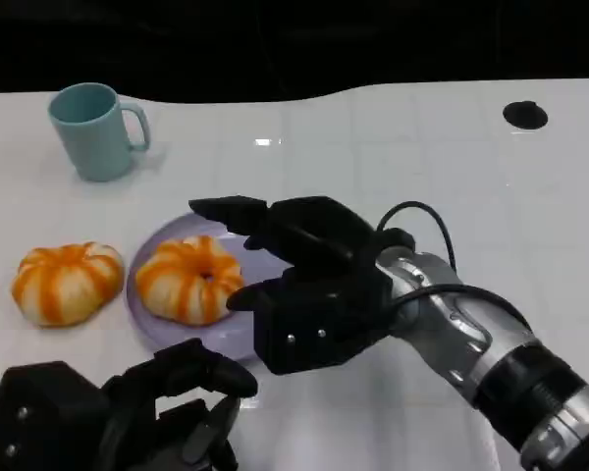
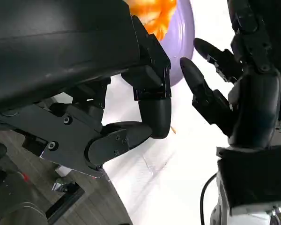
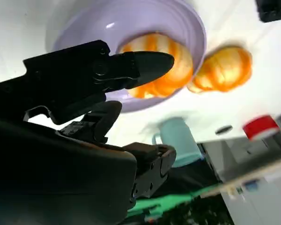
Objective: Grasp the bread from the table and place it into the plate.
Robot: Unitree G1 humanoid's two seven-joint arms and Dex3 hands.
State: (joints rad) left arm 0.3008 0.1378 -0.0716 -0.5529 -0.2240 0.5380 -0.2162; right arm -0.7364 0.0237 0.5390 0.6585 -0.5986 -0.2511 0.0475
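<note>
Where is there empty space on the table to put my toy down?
Bare table runs wide between the mug and the black round spot. It is crowded around the purple plate: bread on it, another bread beside it, the right hand over its edge.

A glossy white desk [image 1: 393, 147] catches a small glint of light, and beyond its far edge lies darkness. The left wrist view shows grey wood-look floor [image 2: 91, 206] below.

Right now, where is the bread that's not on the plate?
In the head view it lies on the table at the left, beside the purple plate, below the teal mug: the loose bread.
</note>
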